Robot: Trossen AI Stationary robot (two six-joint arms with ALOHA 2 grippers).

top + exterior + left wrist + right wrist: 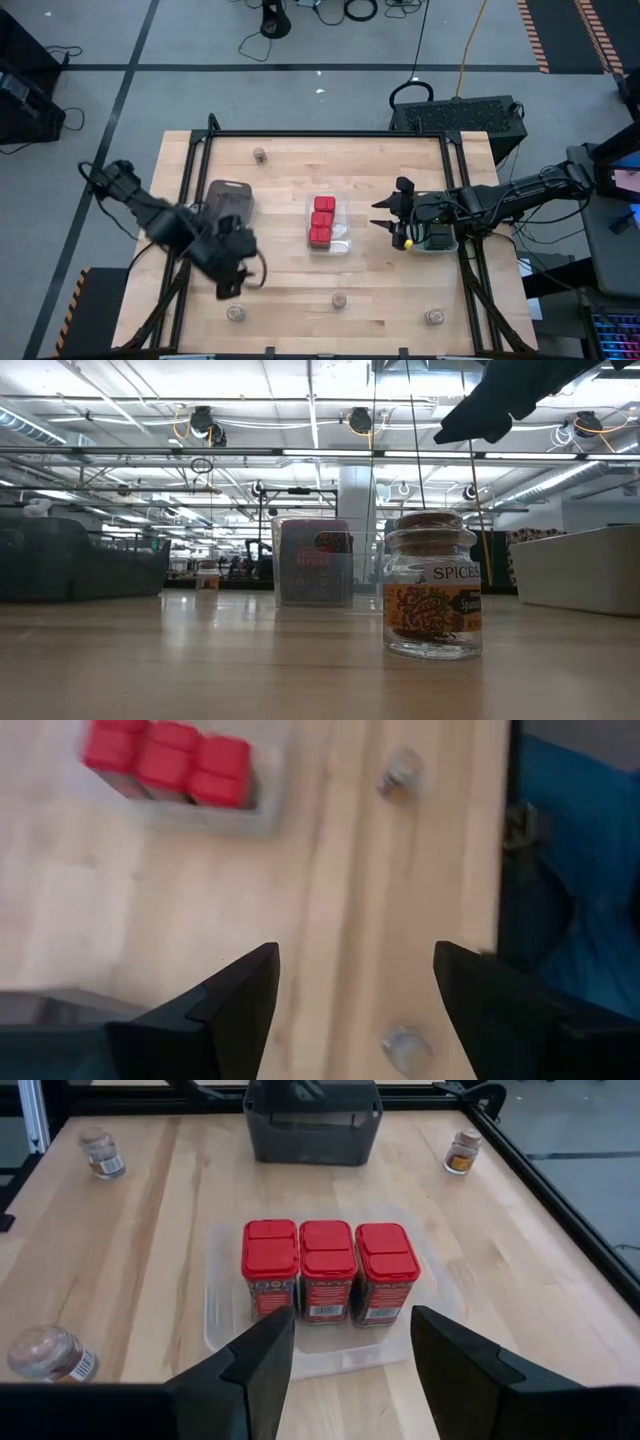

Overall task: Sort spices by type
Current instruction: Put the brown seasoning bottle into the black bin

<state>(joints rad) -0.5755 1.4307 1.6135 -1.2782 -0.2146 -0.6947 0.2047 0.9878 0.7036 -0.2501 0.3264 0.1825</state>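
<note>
Three bright red boxes point(328, 1270) stand side by side in a clear tray point(323, 222) at the table's middle. Round brownish jars stand apart on the wood: one near the far edge point(259, 154) and three along the near edge point(236, 313), point(340, 299), point(434, 317). A black box shows past the table's far edge. My right gripper point(350, 1350) hovers open just right of the clear tray point(385, 215), its fingers pointing at the red boxes. My left gripper point(355, 990) is open above bare wood near the table's near-left part point(238, 268), touching nothing.
A dark grey tray point(228, 200) sits left of the clear one, close to my left arm. Another pale tray point(437, 240) lies under my right arm. A black frame point(330, 133) borders the table. Bare wood lies between the trays and the near-edge jars.
</note>
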